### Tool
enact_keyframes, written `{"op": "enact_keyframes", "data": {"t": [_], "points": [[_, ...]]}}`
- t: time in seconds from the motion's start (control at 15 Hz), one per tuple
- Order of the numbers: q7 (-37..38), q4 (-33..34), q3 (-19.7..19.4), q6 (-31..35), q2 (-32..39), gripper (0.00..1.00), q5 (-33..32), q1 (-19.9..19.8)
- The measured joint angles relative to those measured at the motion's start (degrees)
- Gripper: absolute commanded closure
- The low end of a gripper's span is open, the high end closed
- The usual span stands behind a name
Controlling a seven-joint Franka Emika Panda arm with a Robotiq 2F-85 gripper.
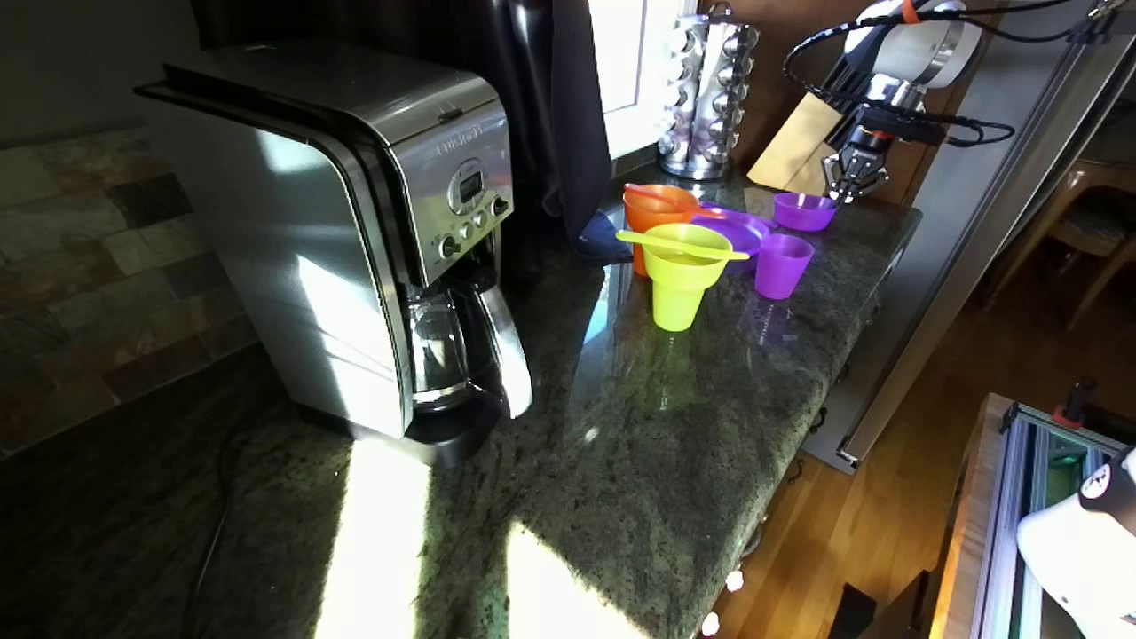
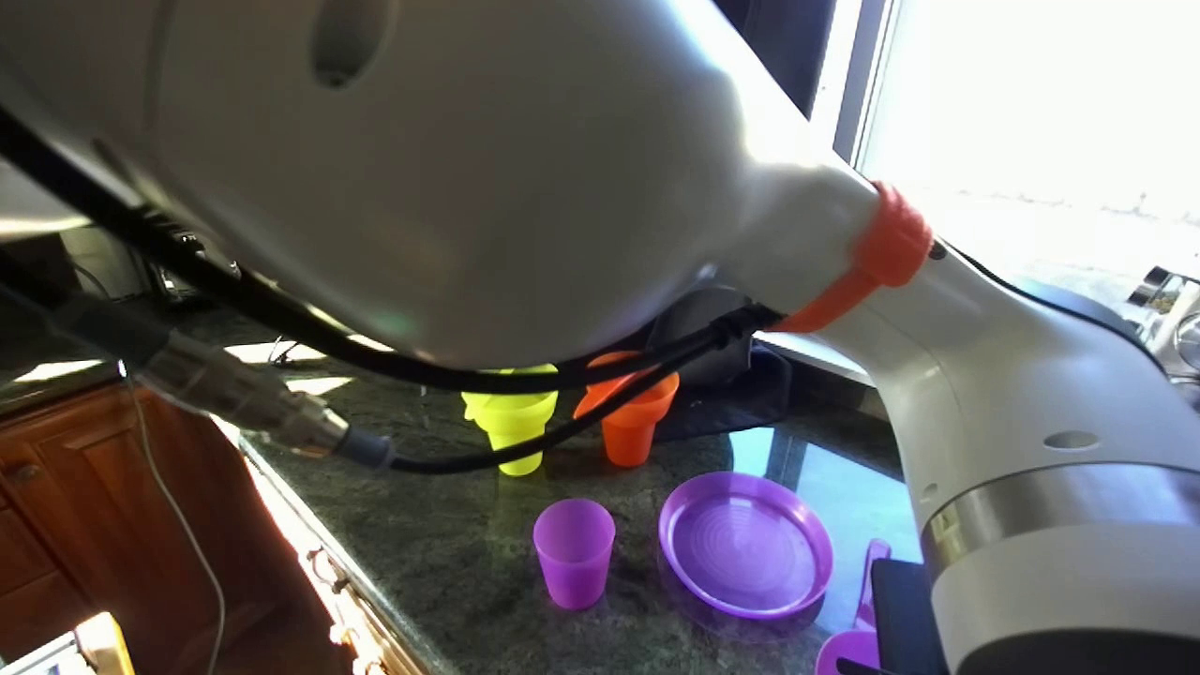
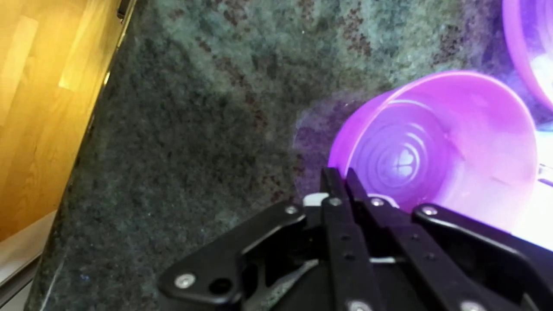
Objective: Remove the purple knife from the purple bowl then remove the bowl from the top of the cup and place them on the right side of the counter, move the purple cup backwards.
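Observation:
The purple bowl [image 1: 803,216] is at the far end of the counter, with its upper left part also showing in an exterior view [image 2: 847,652]. My gripper [image 3: 339,175] is shut on the bowl's rim, one finger inside and one outside; the bowl [image 3: 466,129] is empty. The gripper [image 1: 843,195] also shows at the bowl's right edge. I cannot tell whether the bowl touches the counter. The purple cup [image 1: 783,268] stands upright apart from the bowl, also seen in an exterior view [image 2: 575,553]. A purple utensil, likely the knife [image 2: 872,581], lies beyond the bowl, partly hidden by the arm.
A purple plate [image 2: 745,544] lies beside the cup; its edge shows in the wrist view [image 3: 518,47]. A yellow cup [image 1: 679,284] and an orange cup [image 1: 652,209] stand near, with utensils across their tops. A knife block [image 1: 794,142] and spice rack [image 1: 706,106] stand behind.

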Motion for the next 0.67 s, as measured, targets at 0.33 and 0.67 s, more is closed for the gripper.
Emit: {"op": "enact_keyframes", "data": {"t": [0.33,0.67], "points": [[0.2,0.0,0.1,0.1,0.0,0.50,-2.5,0.6],[0.1,0.0,1.2,0.1,0.0,0.13,-3.1,1.7]]}}
